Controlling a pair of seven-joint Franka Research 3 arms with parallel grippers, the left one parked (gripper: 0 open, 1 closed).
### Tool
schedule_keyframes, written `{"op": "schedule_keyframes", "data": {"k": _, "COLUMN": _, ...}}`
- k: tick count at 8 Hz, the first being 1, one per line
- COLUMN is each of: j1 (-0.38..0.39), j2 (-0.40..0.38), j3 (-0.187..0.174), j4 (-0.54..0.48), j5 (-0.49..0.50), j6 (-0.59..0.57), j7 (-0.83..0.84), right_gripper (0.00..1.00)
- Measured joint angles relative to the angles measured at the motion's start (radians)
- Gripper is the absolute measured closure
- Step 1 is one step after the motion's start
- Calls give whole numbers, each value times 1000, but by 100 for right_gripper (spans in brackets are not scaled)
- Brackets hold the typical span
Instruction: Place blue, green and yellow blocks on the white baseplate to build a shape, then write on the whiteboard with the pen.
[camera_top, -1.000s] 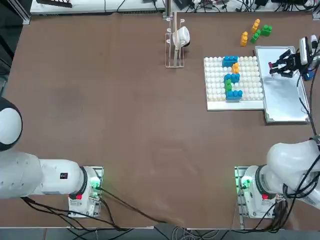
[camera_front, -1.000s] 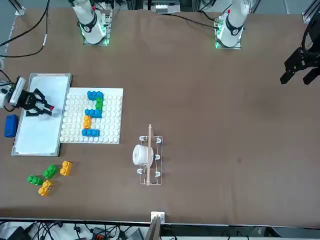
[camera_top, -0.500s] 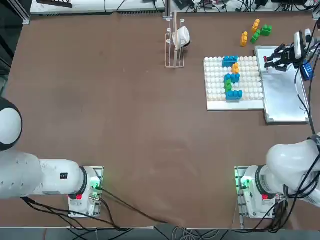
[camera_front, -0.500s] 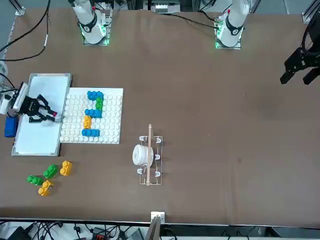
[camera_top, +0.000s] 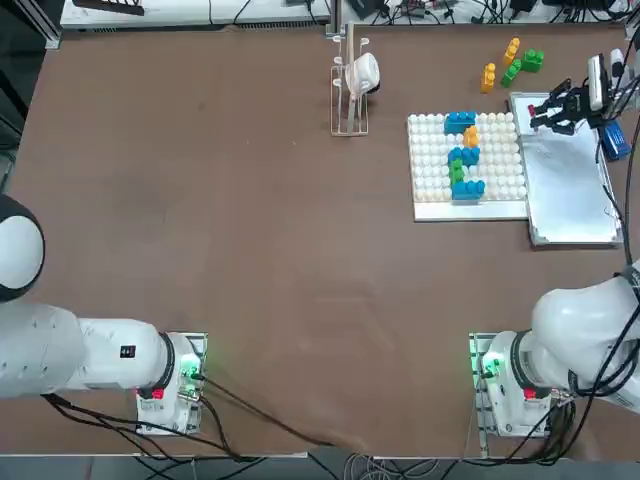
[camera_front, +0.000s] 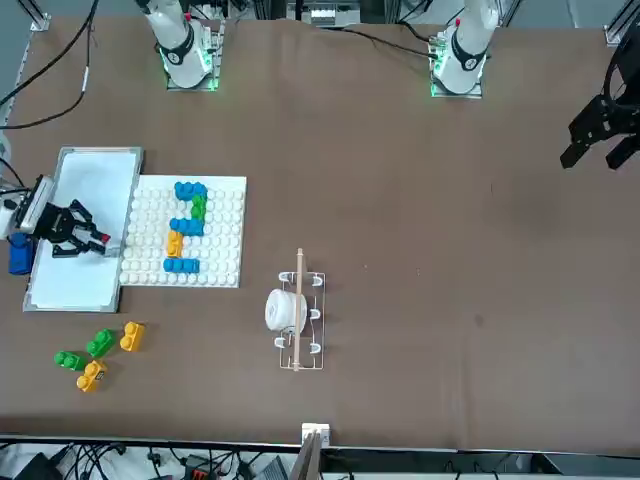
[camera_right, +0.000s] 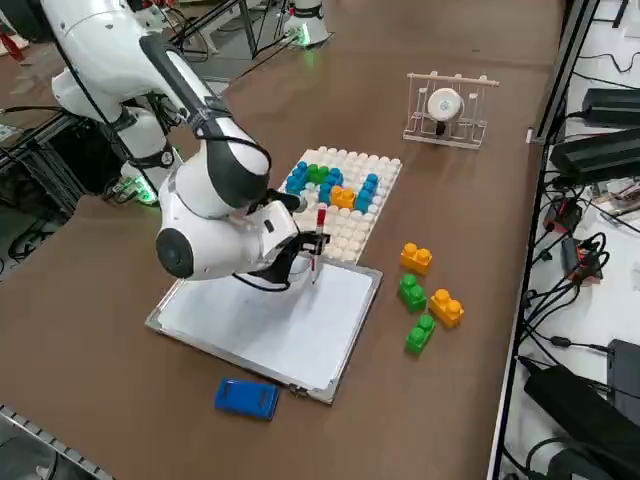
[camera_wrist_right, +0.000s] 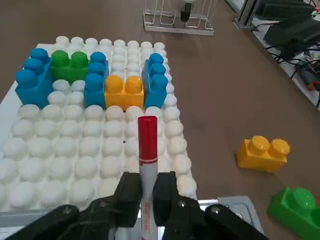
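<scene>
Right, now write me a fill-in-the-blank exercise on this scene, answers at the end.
The claw is closed on the ____.
That thing's upper end, seen in the wrist view, is coloured ____.
The S-like figure on the studded white baseplate has only one ____ brick.
Off the plate, near the whiteboard, lie two green bricks and two ____ ones.

Missing words, in order: pen; red; green; orange-yellow.
</scene>
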Motion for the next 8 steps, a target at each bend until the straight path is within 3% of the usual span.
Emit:
{"op": "schedule_keyframes", "data": {"k": 2, "j1": -1, "j2": 0, "j3": 0, "j4": 12, "j5": 0, "j6": -3, "j7": -2, "right_gripper": 82}}
{"op": "schedule_keyframes", "data": {"k": 5, "j1": -1, "j2": -60, "j3": -12, "j4": 9, "j5": -10, "j6": -18, "j7": -4, "right_gripper": 82}}
{"op": "schedule_keyframes", "data": {"k": 8, "j1": -45, "j2": -131, "j3": -40, "j4": -104, "j5": -73, "j6": -22, "j7": -5, "right_gripper": 82}}
